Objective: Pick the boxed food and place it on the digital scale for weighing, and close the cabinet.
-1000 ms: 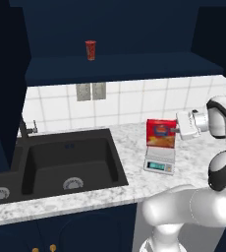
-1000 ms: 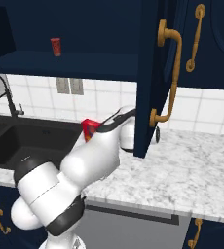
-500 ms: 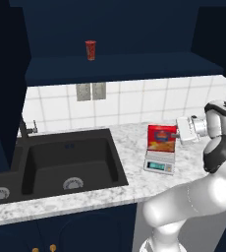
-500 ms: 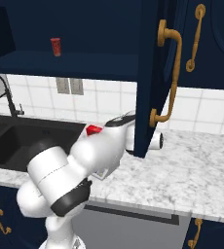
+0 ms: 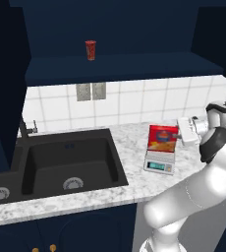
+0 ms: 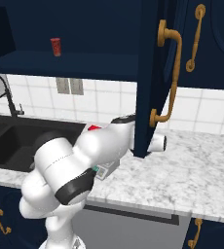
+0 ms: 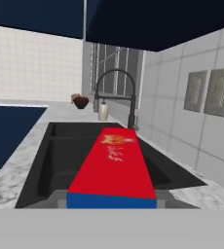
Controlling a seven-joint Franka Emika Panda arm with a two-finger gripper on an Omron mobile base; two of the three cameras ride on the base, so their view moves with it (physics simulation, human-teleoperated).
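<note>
The boxed food (image 5: 162, 139), red-fronted with a yellow food picture, stands upright on the digital scale (image 5: 159, 166) on the marble counter right of the sink. My gripper (image 5: 180, 132) is level with the carton's right side, right against it, and its fingers are too small to make out. In the hand view the carton's red top (image 7: 113, 165) and blue narrow side (image 7: 111, 200) lie just below the camera. My arm covers most of the boxed food (image 6: 95, 128) and digital scale (image 6: 102, 170) from the right. The cabinet door (image 6: 150, 73) with its gold handle (image 6: 170, 73) stands open toward me.
A small red cup (image 5: 90, 49) stands on the open cabinet's shelf (image 5: 125, 69). The black sink (image 5: 61, 165) with its faucet (image 7: 115, 95) lies left of the scale. A tiled wall runs behind the counter. The cabinet's other door (image 5: 7, 83) stands open on the left.
The carton has come down a little onto the scale. My elbow has swung up and outward while the hand stayed beside the carton.
</note>
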